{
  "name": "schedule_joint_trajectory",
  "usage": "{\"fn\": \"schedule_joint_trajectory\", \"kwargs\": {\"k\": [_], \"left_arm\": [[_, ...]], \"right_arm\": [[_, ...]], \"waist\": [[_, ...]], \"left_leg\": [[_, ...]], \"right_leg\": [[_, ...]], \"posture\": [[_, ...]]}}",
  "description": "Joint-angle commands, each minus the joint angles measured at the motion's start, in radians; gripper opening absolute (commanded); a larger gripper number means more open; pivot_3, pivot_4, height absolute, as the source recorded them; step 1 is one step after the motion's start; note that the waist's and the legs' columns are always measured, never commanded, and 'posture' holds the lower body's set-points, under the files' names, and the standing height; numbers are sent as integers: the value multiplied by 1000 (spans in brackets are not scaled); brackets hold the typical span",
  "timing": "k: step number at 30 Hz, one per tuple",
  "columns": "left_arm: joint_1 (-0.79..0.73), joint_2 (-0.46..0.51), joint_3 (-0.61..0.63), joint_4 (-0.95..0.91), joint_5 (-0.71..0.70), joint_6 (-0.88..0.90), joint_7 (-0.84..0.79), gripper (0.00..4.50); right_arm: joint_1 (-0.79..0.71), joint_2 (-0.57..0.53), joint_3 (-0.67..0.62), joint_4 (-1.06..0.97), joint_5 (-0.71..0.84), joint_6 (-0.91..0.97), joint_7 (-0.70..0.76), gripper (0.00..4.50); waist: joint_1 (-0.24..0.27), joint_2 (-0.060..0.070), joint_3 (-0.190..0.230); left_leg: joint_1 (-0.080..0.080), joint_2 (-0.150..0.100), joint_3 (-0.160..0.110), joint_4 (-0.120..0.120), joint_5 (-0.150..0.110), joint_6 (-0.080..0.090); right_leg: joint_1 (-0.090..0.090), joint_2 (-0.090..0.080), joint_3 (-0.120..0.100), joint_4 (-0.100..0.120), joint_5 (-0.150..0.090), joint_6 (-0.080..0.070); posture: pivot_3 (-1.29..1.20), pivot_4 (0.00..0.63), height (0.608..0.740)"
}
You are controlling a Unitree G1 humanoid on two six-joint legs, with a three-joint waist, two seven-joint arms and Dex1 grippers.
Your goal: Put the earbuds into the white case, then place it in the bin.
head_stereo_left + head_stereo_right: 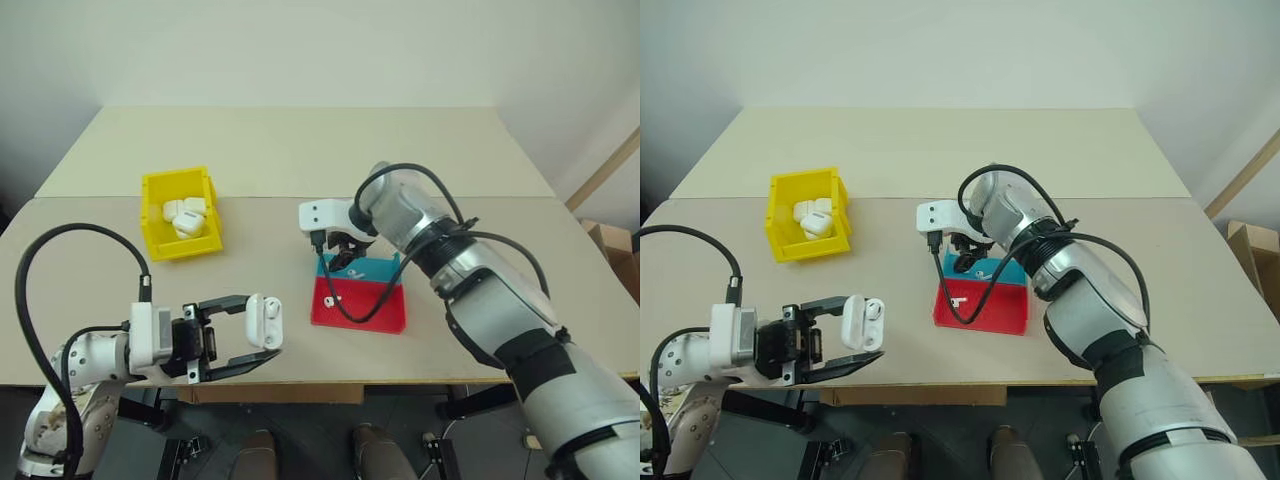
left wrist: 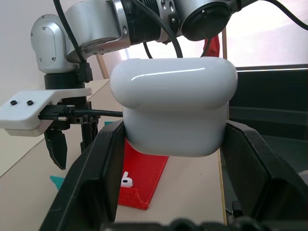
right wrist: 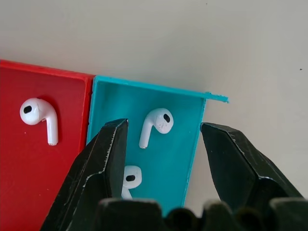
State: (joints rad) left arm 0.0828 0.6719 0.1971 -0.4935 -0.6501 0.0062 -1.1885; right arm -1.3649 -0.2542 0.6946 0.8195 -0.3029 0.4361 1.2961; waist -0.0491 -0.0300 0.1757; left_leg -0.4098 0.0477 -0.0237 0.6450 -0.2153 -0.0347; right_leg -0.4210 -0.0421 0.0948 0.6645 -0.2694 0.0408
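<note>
Left gripper (image 1: 262, 338) is clamped on the white case (image 1: 267, 320), near the table's (image 1: 300, 150) front edge, well apart from the red-and-blue tray (image 1: 385, 312). Right gripper (image 3: 163, 139) hangs with jaws apart over the tray's blue section. 3 earbuds (image 3: 156, 122) lie in the tray. The bin (image 1: 152, 190) stands beyond the case, holding other white cases.

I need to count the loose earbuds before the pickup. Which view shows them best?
The right wrist view: three tiny glossy white plastic earbuds, two in the blue tray section, one in the red. The eye views show mere specks; the left wrist view shows one.
</note>
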Motion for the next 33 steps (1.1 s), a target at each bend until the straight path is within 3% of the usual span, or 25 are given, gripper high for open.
{"fn": "schedule_joint_trajectory", "kwargs": {"k": [1,33], "left_arm": [[-12,5,-3,-28,-9,-2,8,2748],[-22,-6,-26,-6,12,-18,18,2748]], "right_arm": [[-27,17,-28,9,-19,17,-7,2903],[-33,91,-75,129,-74,-12,-54,2903]], "waist": [[0,0,0],[-20,0,0]], "left_leg": [[0,0,0,0,0,0],[0,0,0,0,0,0]], "right_leg": [[0,0,0,0,0,0],[0,0,0,1,0,0]], "posture": [[0,150,740],[0,150,740]]}}
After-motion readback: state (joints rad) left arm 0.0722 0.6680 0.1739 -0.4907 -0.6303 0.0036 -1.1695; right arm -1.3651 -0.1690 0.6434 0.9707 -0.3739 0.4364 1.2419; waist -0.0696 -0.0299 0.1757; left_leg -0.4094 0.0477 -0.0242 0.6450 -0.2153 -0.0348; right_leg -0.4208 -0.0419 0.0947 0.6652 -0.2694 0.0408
